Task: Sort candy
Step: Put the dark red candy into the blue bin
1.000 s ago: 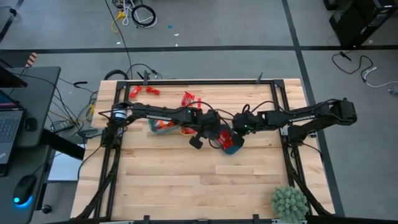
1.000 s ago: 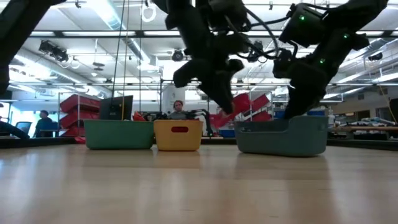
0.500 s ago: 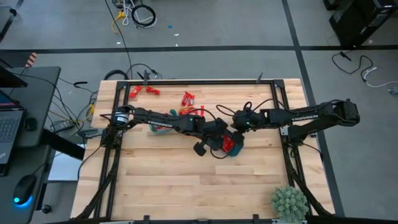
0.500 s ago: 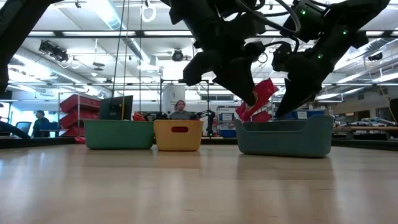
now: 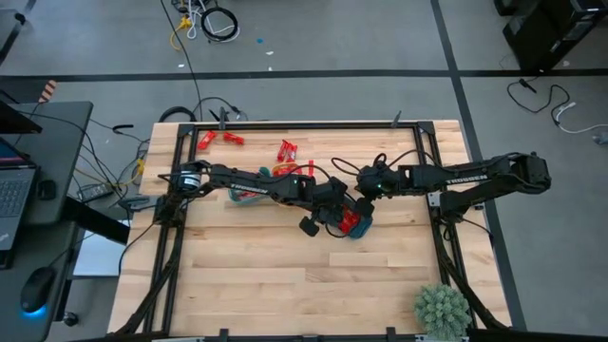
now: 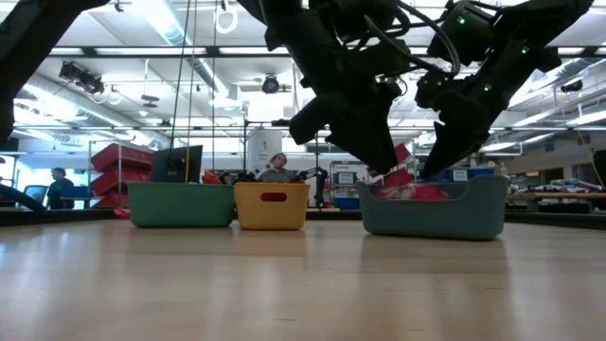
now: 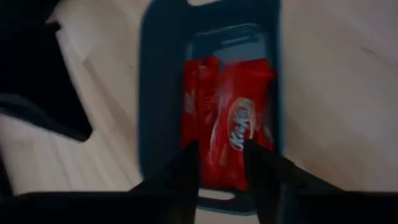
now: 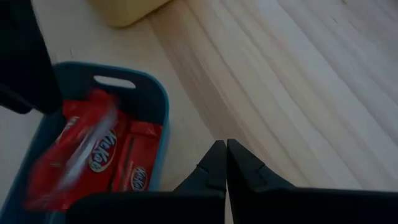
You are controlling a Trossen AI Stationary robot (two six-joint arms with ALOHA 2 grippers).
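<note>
Wooden table (image 5: 285,275): blue bowl (image 5: 356,224) holds red candy (image 7: 230,134). Left gripper (image 7: 221,165), fingers parted, hovers above, apparently releasing. Right gripper (image 8: 225,163), closed and empty, waits at 3 o'clock. Next: fetch candy (image 5: 288,151) at 11 o'clock.

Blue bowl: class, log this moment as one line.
left gripper: open over blue bowl | candy: red, in bowl | right gripper: shut, beside bowl

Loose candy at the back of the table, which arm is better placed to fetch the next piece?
Probably the left. Its pincer stands open over the blue bowl, and its arm runs right past the loose candy. The right pincer is shut beside that bowl, farther from the candy.
</note>
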